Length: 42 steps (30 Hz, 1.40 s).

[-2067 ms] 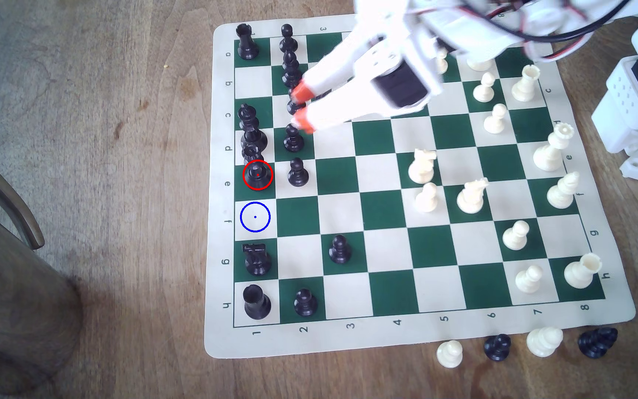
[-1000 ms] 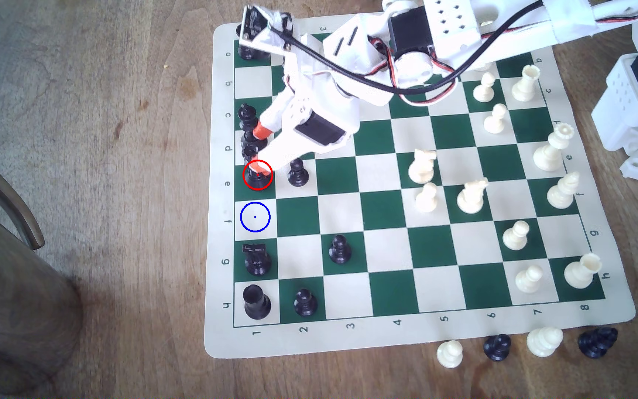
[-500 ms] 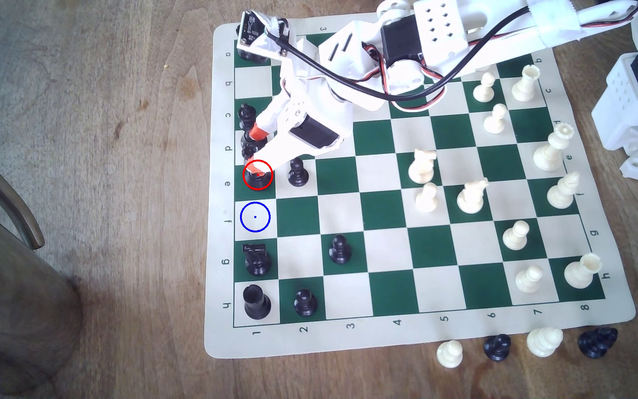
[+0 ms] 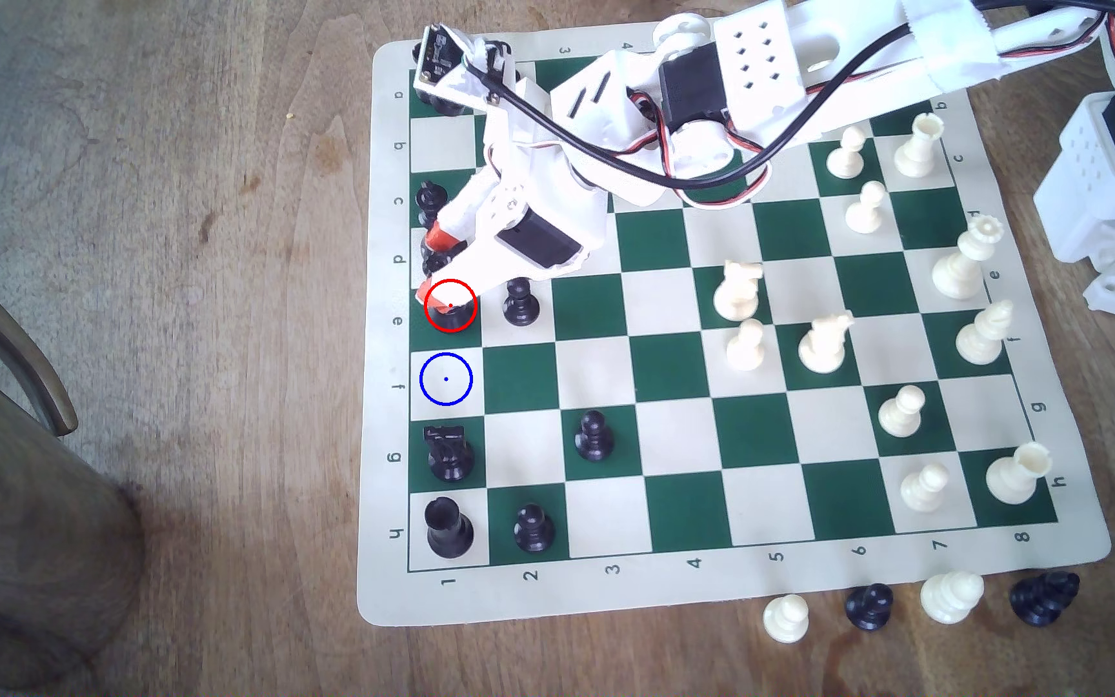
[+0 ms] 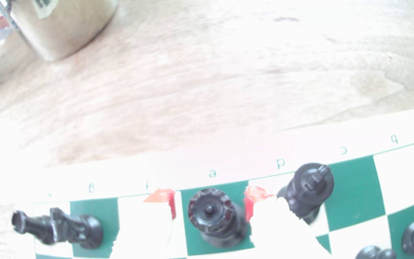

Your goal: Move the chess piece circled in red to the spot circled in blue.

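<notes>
Fingers [image 5: 209,205] straddle the queen [image 5: 212,216], orange tips on either side with a narrow gap to each, not gripping. Queen stands upright on its green e square [image 4: 454,328], beside the king [image 5: 309,186]. Blue-ringed spot [image 4: 445,379] lies on the adjoining cream square.

Queen [image 4: 453,320] between the fingers [image 4: 428,292], ringed spot [image 4: 445,379] on the adjacent square, king [image 5: 308,186] beside.

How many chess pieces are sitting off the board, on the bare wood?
4, in a row beside the board's numbered edge: a small cream piece, a black piece, a larger cream piece, and a second black piece. The arm may hide others.
</notes>
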Motion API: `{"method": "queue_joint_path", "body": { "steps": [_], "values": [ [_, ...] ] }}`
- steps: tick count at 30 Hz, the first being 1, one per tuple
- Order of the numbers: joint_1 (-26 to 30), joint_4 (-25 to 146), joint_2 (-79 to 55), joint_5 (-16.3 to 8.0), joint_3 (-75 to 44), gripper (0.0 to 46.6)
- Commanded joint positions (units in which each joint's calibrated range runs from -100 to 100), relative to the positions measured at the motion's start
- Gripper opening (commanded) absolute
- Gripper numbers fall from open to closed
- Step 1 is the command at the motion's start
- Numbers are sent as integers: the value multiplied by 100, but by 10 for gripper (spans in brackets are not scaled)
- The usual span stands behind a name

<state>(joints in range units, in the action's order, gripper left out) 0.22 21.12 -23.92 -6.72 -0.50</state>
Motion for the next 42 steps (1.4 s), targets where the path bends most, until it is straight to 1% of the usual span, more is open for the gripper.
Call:
{"method": "queue_joint_path", "body": {
  "steps": [1, 2, 4, 5, 6, 13, 17, 23, 29, 33, 37, 42],
  "values": [
    [29, -80, 227, 0, -23, 122],
    [29, -80, 227, 5, -23, 117],
    [52, -39, 244, 20, -14, 86],
    [76, 10, 253, 34, -14, 30],
    [83, 26, 261, 39, -5, 2],
    [123, 26, 304, 39, 23, 2],
    [99, 18, 550, 0, -95, 5],
    [29, 427, 1051, -5, -703, 12],
    [138, 567, 1441, -5, -766, 15],
    [318, 591, 1390, -5, -812, 16],
    [498, 780, 1263, 29, -1156, 14],
    [521, 804, 1034, 34, -1120, 14]
  ]
}}
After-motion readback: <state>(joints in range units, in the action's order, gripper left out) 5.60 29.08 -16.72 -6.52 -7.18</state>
